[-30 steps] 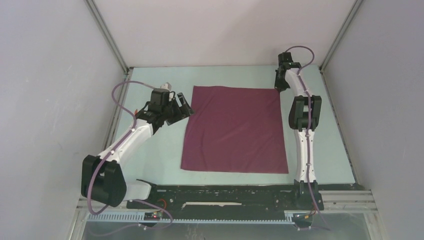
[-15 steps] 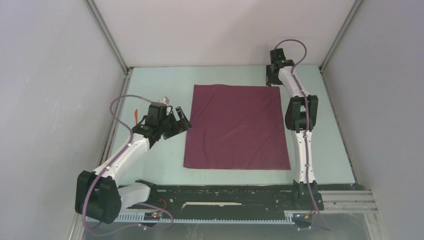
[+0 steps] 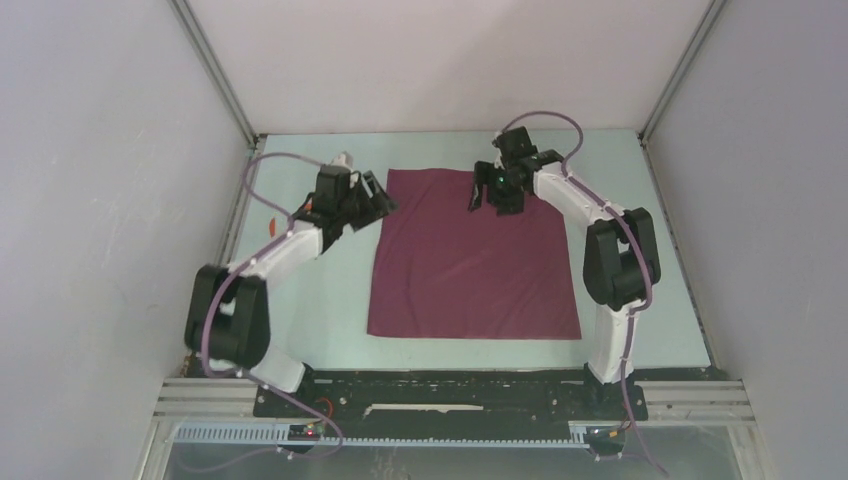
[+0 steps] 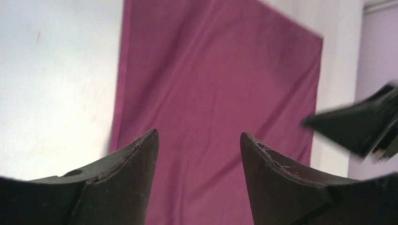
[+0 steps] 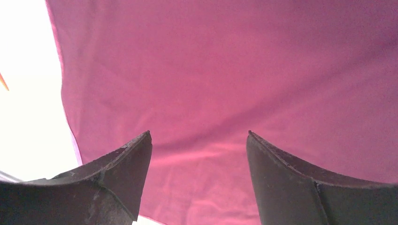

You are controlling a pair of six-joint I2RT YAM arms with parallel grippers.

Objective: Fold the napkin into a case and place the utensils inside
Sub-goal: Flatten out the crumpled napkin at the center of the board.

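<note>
- napkin [image 3: 475, 270]: thin, limp, slick; likely to slide and wrinkle
- best hold: pinch far edge at corners
- left pincer [image 4: 199, 136], right pincer [image 5: 199, 136]: both wide, empty

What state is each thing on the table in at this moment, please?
Napkin: spread flat, unfolded, slightly wrinkled.
Left gripper: open, holding nothing, by the napkin's far left corner.
Right gripper: open, holding nothing, above the napkin's far edge.
Orange utensil: lying on the table, left of the napkin.
</note>
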